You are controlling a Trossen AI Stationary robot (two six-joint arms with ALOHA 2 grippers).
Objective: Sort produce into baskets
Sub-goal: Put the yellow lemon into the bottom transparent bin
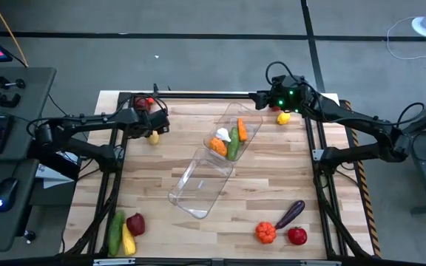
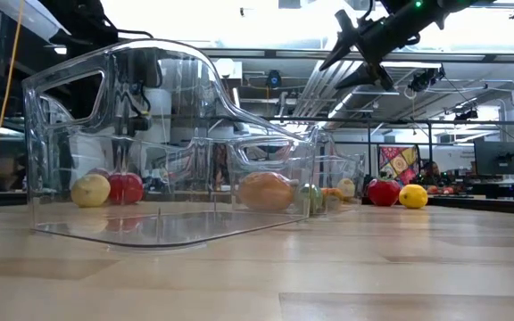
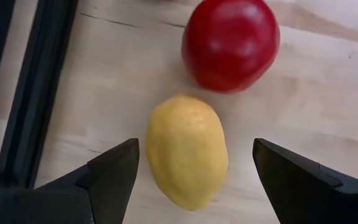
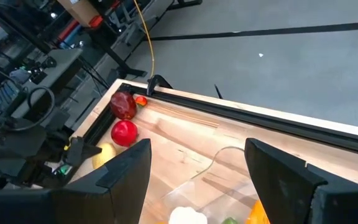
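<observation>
My left gripper (image 3: 194, 147) is open and points down at the far left of the table. Its fingers are still above a yellow lemon (image 3: 187, 149) without touching it. The lemon lies on the wood next to a red apple (image 3: 230, 43). My right gripper (image 1: 259, 98) hangs open and empty in the air over the far edge. One clear basket (image 1: 231, 133) lies mid-table and holds a carrot, a cucumber, white garlic and an orange piece. A second clear basket (image 1: 198, 181) lies nearer, with nothing in it.
Another lemon (image 1: 283, 117) and a red fruit (image 1: 276, 108) lie at the far right. A cucumber (image 1: 116, 230), a yellow piece and a dark red piece lie near left. A pumpkin (image 1: 265, 233), an eggplant (image 1: 290, 214) and a tomato (image 1: 297, 236) lie near right. A black frame rail (image 3: 36, 93) runs beside the lemon.
</observation>
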